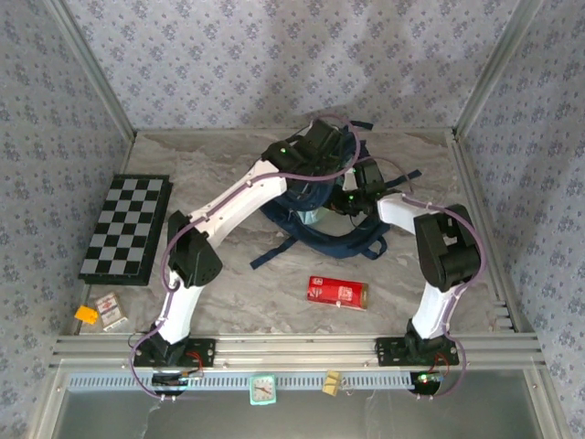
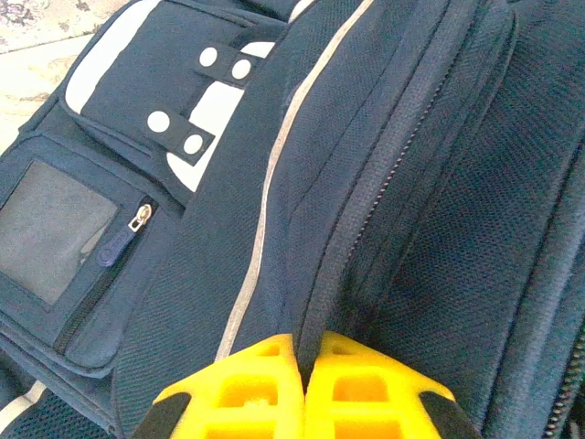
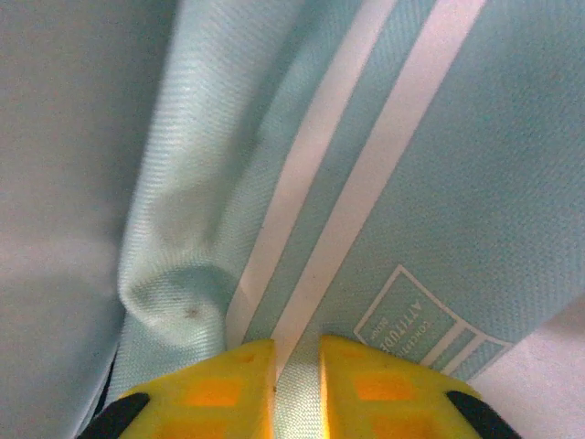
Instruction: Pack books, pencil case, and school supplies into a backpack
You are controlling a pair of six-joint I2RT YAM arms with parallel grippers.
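The navy backpack [image 1: 320, 229] lies at the middle back of the table, straps spread toward me. My left gripper [image 2: 303, 352] is shut on a dark seam fold of the backpack [image 2: 411, 183] beside its zip. My right gripper [image 3: 297, 357] is shut on the pale teal pencil case [image 3: 411, 165], pinching its fabric near the two white stripes. A sliver of the pencil case [image 1: 311, 218] shows at the backpack's opening. The red box of school supplies [image 1: 336, 292] lies flat on the table in front of the backpack. The books are out of view.
A black-and-white chessboard [image 1: 126, 229] lies at the left. A small orange item [image 1: 87, 314] and a card [image 1: 112, 311] sit at the front left corner. Metal rails and patterned walls close in the table.
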